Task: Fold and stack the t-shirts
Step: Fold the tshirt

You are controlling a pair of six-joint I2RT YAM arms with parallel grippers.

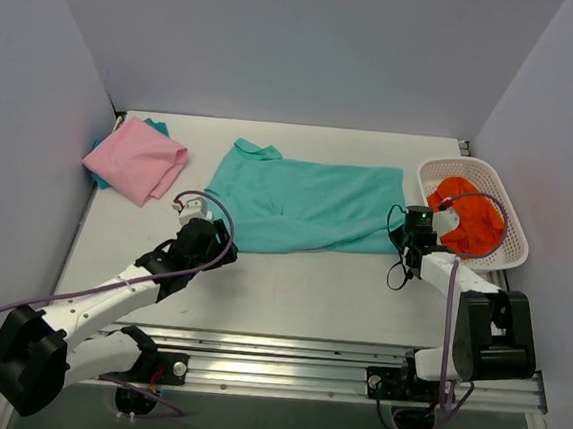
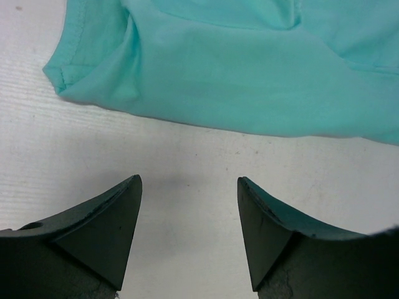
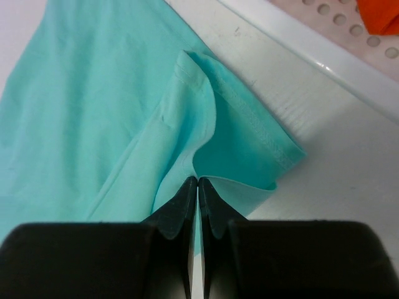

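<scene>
Room on the table (image 1: 289, 295) lies mostly at 6 o'clock, a bare white strip between the shirt's near hem and the arm bases. Walls close in on the 9, 12 and 3 o'clock sides. At 2 to 3 o'clock a white lattice basket (image 1: 472, 163) sits tight against the right wall, with an orange cloth (image 1: 476, 226) inside it. In the right wrist view its rim (image 3: 312, 56) runs just beside the shirt's corner, with only a narrow band of table between them.

We see the mint-teal t-shirt (image 1: 307, 206) spread lengthwise across the middle, a sleeve at 11 o'clock. It is mostly flat, with a few soft creases. Its near-right corner is turned up and folded over, showing the stitched hem. The pink t-shirt (image 1: 136, 161) lies folded at 10 o'clock, well apart from the teal one, with a sliver of teal cloth peeking from under it.

Our left gripper (image 1: 219, 237) reaches in low from 7 o'clock, its fingers spread wide over bare table and holding nothing, just short of the shirt's near-left corner (image 2: 81, 75). Our right gripper (image 3: 198, 187) reaches in from 5 o'clock, its fingers pressed together on the teal shirt's near-right corner.
</scene>
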